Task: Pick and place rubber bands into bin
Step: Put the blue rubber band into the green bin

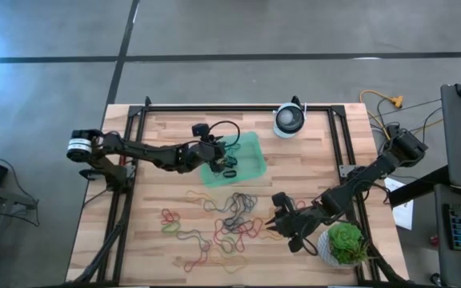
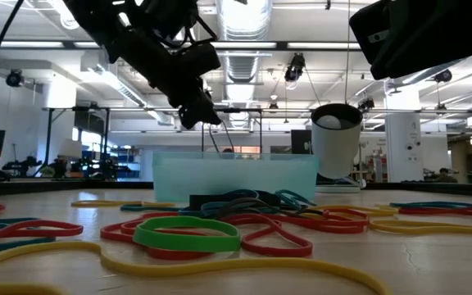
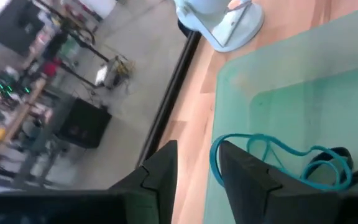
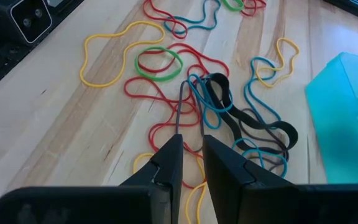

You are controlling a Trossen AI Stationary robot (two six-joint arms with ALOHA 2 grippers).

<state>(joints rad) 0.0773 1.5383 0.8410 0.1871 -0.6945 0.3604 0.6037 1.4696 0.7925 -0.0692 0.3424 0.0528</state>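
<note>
Barely begun: few rubber bands (image 1: 229, 166) in bin (image 1: 250, 147), most on worktop (image 1: 158, 132); left hand (image 3: 194, 163) narrow, releasing blue band (image 3: 278, 155); right hand (image 4: 191, 155) narrow, empty

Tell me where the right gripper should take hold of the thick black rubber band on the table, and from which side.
Grip the thick black rubber band at its rounded lower loop, where it bulges clear of the blue and red bands crossing its upper stretch. Come straight down from above with the right gripper, one finger inside the loop and one outside: it lies flat on the wood, so no side approach gets under it.
</note>
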